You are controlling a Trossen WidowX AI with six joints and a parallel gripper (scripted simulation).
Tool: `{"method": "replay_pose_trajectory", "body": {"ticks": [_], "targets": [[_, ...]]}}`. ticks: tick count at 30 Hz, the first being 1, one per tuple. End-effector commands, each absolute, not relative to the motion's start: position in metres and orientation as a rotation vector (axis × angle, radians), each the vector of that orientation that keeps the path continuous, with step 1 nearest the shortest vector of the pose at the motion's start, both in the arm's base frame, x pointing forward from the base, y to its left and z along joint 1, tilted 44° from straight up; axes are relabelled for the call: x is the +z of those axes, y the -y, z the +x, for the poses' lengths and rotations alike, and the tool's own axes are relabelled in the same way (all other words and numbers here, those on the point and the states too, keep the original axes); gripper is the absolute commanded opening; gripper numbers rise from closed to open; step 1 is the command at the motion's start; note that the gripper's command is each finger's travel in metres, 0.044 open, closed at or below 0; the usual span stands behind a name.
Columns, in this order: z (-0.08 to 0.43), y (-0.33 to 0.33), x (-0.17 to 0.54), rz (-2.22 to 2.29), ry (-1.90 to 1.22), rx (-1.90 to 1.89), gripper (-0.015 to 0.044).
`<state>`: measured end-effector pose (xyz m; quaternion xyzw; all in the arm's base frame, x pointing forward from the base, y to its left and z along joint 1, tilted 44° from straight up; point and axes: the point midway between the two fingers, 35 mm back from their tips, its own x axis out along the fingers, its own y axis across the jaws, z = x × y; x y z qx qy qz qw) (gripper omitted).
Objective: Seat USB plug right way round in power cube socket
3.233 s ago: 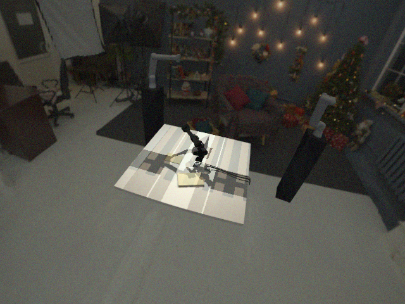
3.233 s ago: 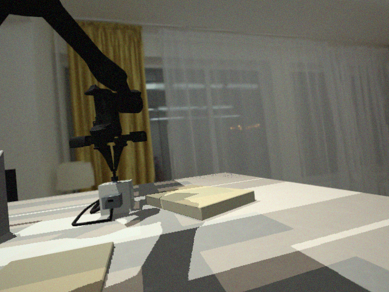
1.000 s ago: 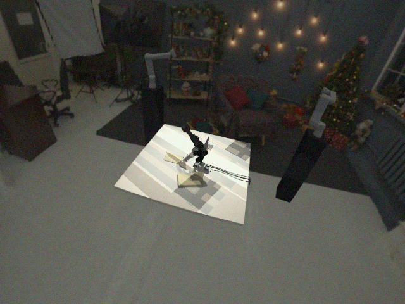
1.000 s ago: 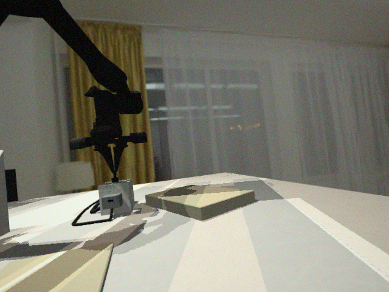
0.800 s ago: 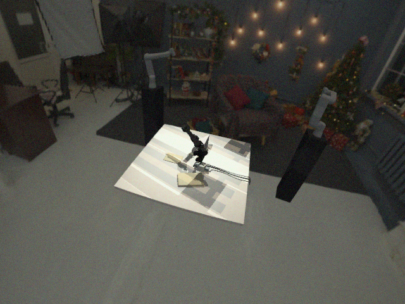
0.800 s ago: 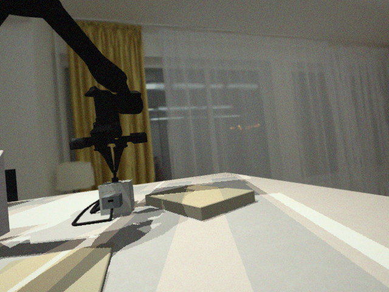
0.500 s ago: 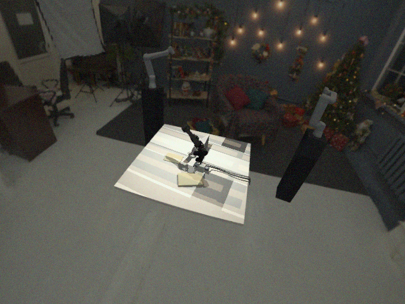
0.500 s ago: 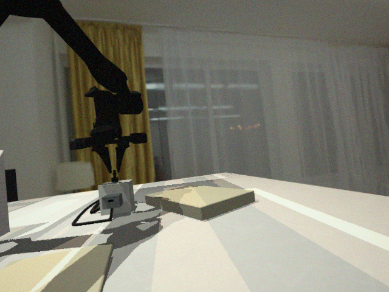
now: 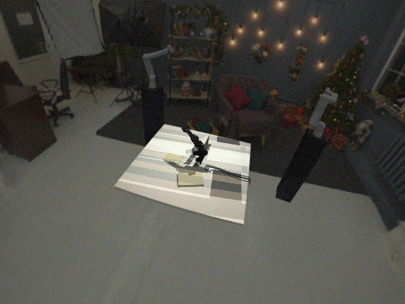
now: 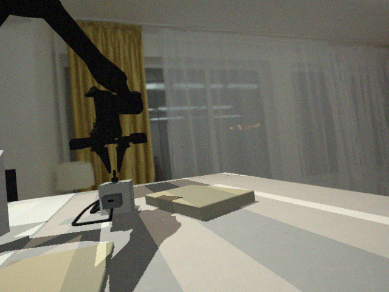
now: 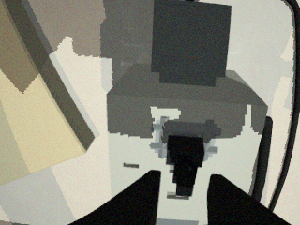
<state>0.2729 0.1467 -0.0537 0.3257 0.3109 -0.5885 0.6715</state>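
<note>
The pale grey power cube [image 9: 207,167] [image 10: 127,194] [image 11: 128,152] stands on the table. The black USB plug [image 10: 114,179] [image 11: 186,151] stands upright at the socket on its top; its depth in the socket and which way round it is cannot be told. A grey block [image 10: 117,200] [image 11: 192,44] sits on the cube's side. My gripper [image 10: 114,172] [image 11: 185,182] is partly open, pointing down. Its fingertips stand apart on either side of the plug's thin upper end, with gaps to both in the wrist view. The inside of the socket is hidden.
Black cables [image 9: 228,173] [image 10: 94,222] [image 11: 263,159] loop beside the cube and run to the table edge. One pale yellow slab [image 9: 190,179] [image 10: 204,195] [image 11: 47,127] lies near the cube, another [image 9: 173,158] [image 10: 47,270] farther off. A grey upright panel [image 10: 3,201] stands at the far left.
</note>
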Motion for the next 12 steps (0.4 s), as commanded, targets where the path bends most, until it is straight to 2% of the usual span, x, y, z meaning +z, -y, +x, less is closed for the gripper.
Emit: {"method": "replay_pose_trajectory", "body": {"ticks": [1,12], "targets": [[0.2727,-0.1481,-0.0523,0.734,-0.7,-1.326,0.0095],[0.2713,-0.1556,-0.0443,0.734,-0.701,-1.326,0.0095]]}}
